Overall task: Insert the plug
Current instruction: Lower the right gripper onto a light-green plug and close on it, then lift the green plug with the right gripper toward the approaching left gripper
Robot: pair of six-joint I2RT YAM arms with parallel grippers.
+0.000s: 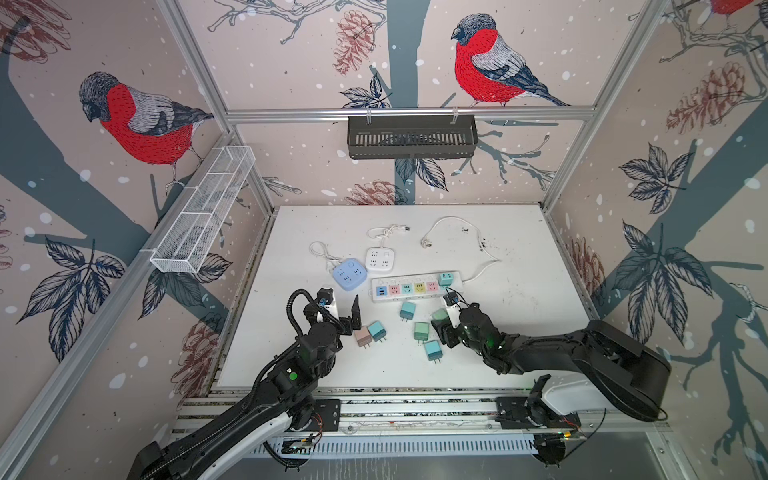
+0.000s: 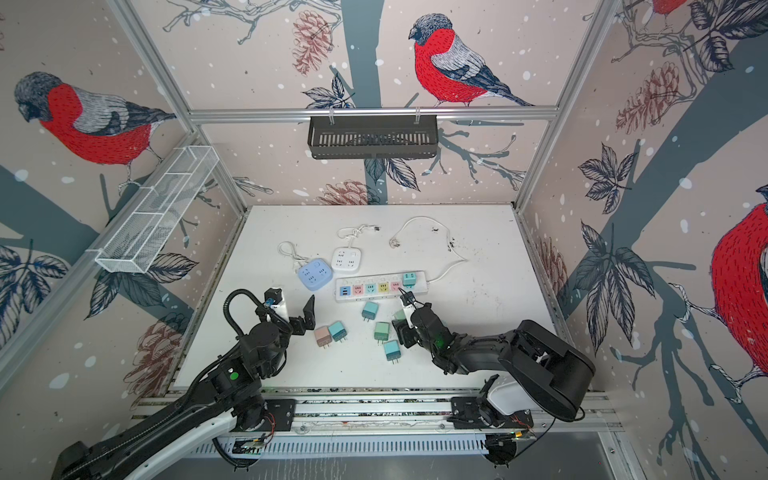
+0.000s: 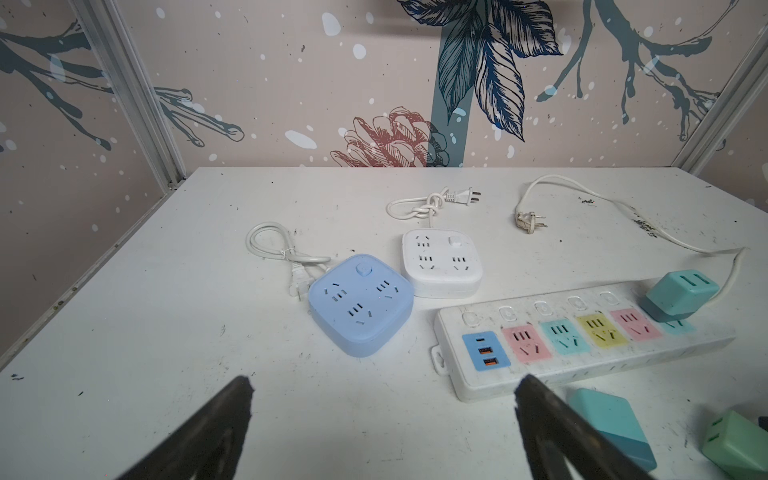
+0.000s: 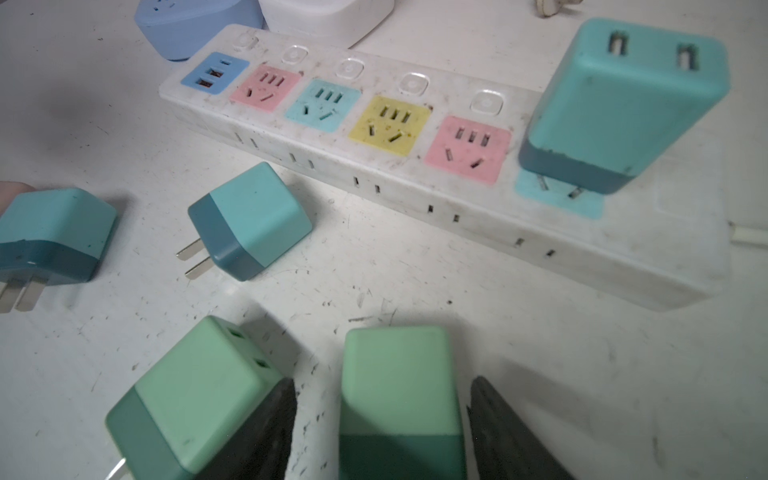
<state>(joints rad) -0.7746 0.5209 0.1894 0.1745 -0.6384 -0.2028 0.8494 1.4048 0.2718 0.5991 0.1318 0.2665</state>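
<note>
Progress: one teal plug (image 4: 623, 104) stands in the end socket of the power strip (image 4: 374, 166). No prong shows under it, so prob. pushed fully home. The pink, teal, yellow and pink sockets are all empty. Loose on the table (image 1: 519, 332): teal spares (image 1: 407, 311), a pink plug (image 1: 362, 336) and a second green plug (image 4: 195, 399). Judged early, w. most of the inserting left.

Step in hand, my read: pick-up of the green plug (image 4: 401, 399). R gripper (image 4: 382, 379) straddles it w. jaws apart. A sliver of table shows betw. one finger and the plug body, so it's not clamped. The plug appears to lie on the table, on the near side of the strip and just short of it. The second green plug sits just beside the outside of one finger, w. a snag risk on lift.

L gripper (image 3: 384, 386): spread wide, empty, over bare table near the blue cube socket (image 3: 361, 305).

Look of the green plug: boxy, rounded edges, light green body w. a darker green band at one end. Prongs not in view.
</note>
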